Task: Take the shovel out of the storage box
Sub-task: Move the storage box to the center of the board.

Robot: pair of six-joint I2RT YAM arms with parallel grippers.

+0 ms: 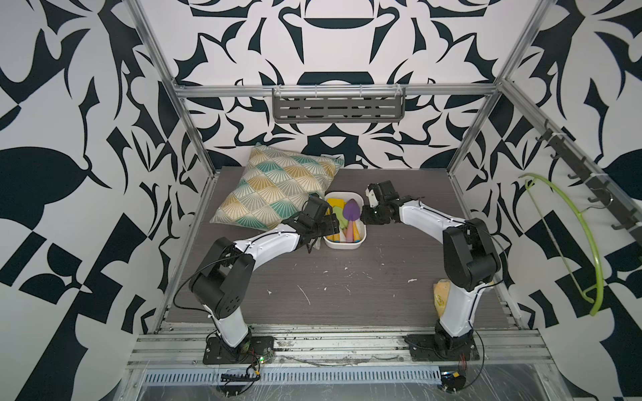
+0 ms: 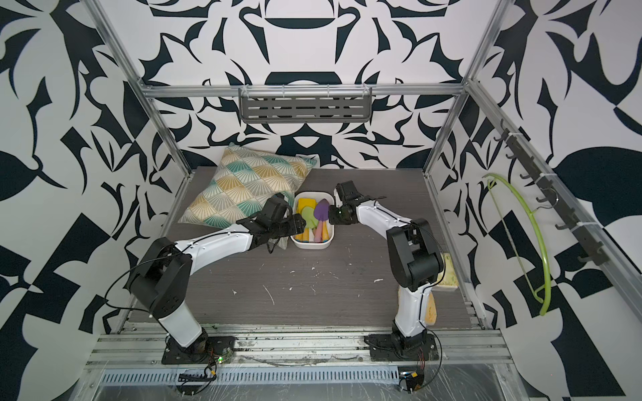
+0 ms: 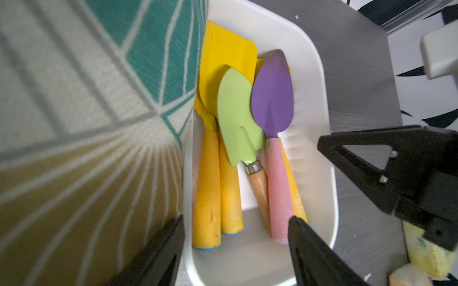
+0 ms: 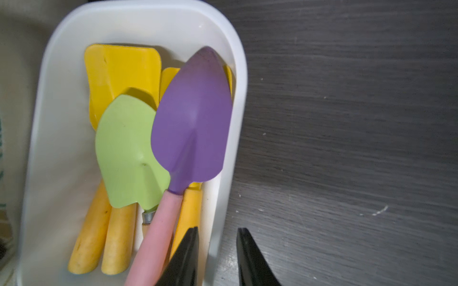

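– Right wrist view first: where is the right gripper point(image 4: 218, 229)?
– Astride one long wall of the storage box point(image 4: 62, 111), with one finger inside and the other outside, over the grey table point(image 4: 347, 123). Its jaws are drawn narrow around that wall. I can't tell whether they actually pinch it.
– And the shovel?
– It's in the box. The purple shovel point(image 4: 193, 123), the one with the pink handle, lies on top. It overlaps the green shovel point(image 4: 126, 153) and one of the yellow shovels point(image 4: 119, 69).
– What about the left gripper point(image 3: 236, 218)?
– Its fingers are spread wide above the handle ends and hold nothing. One finger is next to the pillow point(image 3: 74, 123), the other by the end of the pink handle.
– Where does the box sit in the top views?
– In both it's in the middle of the frame, on the table. The pillow is right against its left side, and an arm reaches in from each side.
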